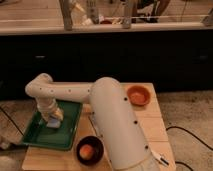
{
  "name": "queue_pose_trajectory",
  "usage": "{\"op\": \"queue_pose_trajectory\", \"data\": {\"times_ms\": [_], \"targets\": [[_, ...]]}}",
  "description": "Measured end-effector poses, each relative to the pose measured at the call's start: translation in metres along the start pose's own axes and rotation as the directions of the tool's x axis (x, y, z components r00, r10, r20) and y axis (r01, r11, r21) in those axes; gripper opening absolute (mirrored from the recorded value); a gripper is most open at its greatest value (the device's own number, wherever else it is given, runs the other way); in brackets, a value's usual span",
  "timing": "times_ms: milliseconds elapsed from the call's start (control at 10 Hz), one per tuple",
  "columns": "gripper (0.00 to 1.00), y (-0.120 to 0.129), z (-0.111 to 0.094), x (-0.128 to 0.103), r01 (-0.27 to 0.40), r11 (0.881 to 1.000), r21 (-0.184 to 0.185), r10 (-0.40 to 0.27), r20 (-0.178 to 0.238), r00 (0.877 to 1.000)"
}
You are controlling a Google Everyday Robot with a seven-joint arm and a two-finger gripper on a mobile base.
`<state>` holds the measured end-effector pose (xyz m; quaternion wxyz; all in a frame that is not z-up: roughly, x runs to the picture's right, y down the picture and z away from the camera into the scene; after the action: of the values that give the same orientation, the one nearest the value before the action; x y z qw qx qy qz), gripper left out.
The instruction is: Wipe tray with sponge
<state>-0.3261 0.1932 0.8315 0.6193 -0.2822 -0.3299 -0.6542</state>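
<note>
Camera view. The white perforated robot arm [70, 91] reaches left across the pale wooden table [150, 120] and bends down into the large flat rectangular dark green plastic tray [35, 135]. Its end effector [51, 115] sits over the tray's middle, against the small pale blue-grey rectangular sponge [54, 122], which rests on the tray floor. You cannot tell from here whether the end effector is closed on the sponge.

Risks as judged from this pose: if the grip is loose, a stroke may leave the sponge behind. Heavy downward pressure could push the light tray towards the table's left edge. A wide sweep could catch the rim, or swing the arm into the round dark bowl [89, 150] just beside the tray.
</note>
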Motion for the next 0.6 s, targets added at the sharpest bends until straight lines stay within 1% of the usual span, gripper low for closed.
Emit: {"op": "queue_pose_trajectory", "data": {"times_ms": [200, 300, 500, 600], "targets": [[0.02, -0.007, 0.014, -0.024, 0.049, 0.999, -0.005, -0.048, 0.072, 0.996], [0.02, -0.002, 0.017, -0.037, 0.064, 0.998, -0.005, -0.063, 0.097, 0.993], [0.02, 0.018, 0.011, -0.059, 0.071, 0.997, -0.012, -0.069, 0.114, 0.991], [0.02, 0.032, 0.002, -0.070, 0.064, 0.998, -0.020, -0.062, 0.111, 0.992]]}}
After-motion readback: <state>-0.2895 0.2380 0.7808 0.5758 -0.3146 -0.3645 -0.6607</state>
